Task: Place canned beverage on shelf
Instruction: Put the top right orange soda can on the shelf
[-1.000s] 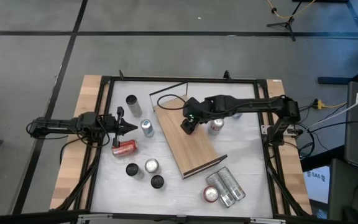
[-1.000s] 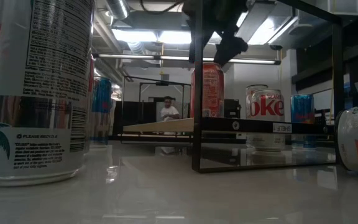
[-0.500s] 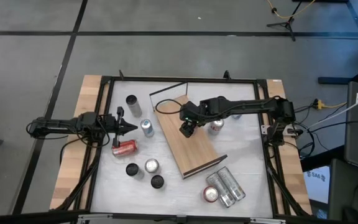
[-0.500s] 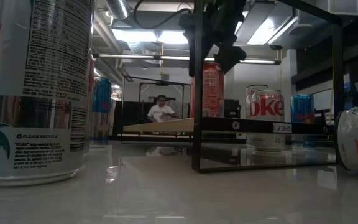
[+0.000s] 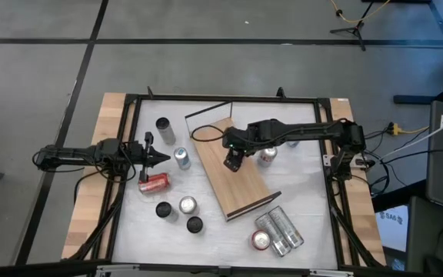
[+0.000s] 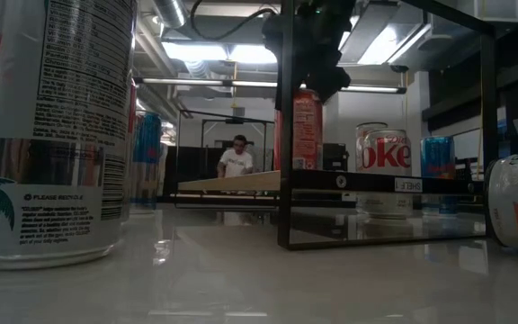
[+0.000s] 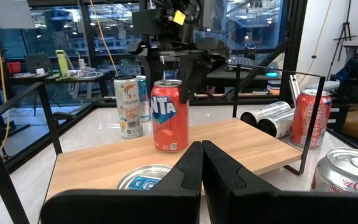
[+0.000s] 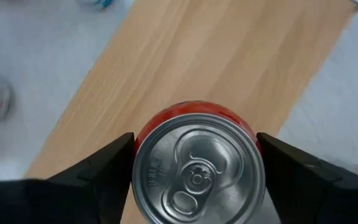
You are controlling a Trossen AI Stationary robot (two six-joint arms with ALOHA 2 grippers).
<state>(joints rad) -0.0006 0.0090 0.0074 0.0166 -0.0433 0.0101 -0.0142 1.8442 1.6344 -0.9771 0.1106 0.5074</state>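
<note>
At centre frame on the shelf, the upright orange can stands directly below the right hand, whose half-closed fingers flank it; whether they grip it, I cannot tell.

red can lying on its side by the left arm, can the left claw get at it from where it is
Probably yes. The red can lies just beside the left claw on bare table, with nothing between them. The claw is shut, so it would have to open first.

Matt wooden shelf, shiny metal can
</note>
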